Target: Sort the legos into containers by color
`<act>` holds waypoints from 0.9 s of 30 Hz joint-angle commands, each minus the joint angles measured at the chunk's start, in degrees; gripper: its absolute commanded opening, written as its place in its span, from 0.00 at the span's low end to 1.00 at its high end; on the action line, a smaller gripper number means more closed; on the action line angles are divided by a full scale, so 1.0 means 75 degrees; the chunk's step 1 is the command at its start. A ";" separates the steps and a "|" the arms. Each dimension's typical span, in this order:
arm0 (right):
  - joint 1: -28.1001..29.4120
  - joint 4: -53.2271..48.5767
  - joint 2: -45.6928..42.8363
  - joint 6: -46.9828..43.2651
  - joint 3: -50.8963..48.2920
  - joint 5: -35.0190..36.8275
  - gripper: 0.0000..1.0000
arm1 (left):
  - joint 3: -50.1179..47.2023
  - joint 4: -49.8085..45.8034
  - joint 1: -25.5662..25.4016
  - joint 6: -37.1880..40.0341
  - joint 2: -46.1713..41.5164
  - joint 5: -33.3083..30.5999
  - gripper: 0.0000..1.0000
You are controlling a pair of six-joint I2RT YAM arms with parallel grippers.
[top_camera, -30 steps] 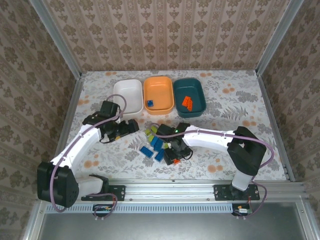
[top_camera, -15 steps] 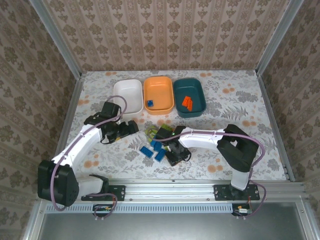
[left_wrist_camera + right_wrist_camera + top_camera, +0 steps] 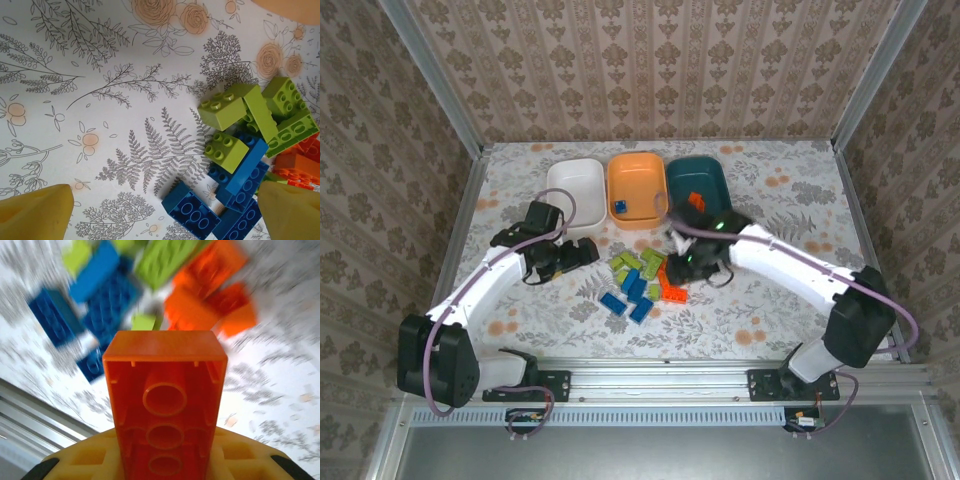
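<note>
right hand (image 3: 165,460): grips 1 orange brick (image 3: 164,390) | bowls (image 3: 635,183): 3 (white, orange, teal)

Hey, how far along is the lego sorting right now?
Early on. Done: a few orange bricks sit in the teal bowl and one blue brick in the orange bowl; the white bowl looks bare. In hand: the right gripper is shut on an orange brick. Left: the pile of green, blue and orange bricks, with the left gripper open near it.
</note>
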 commanded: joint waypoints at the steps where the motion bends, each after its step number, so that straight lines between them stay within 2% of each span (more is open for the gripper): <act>1: -0.1035 -0.0430 0.0145 -0.0103 0.0790 -0.0651 0.31 | 0.0221 0.0173 -0.0067 -0.0152 -0.0033 0.0135 0.96; 5: -0.2193 -0.0439 0.0979 -0.0085 0.1764 -0.0981 0.31 | 0.0311 0.0185 -0.0249 -0.0160 0.0026 0.0163 0.96; 9: -0.2763 -0.0530 0.2210 -0.0072 0.2770 -0.0718 0.31 | 0.0406 0.0141 -0.0418 -0.0164 0.0176 0.0149 0.96; 18: -0.2904 -0.0334 0.4603 -0.0111 0.4433 -0.0121 0.30 | 0.0551 -0.0240 -0.0645 -0.0079 0.0338 0.0292 0.96; 27: -0.2906 -0.0962 0.5918 -0.0205 0.5693 0.0412 0.35 | 0.0781 -0.0773 -0.0633 0.0422 0.0345 0.0225 0.96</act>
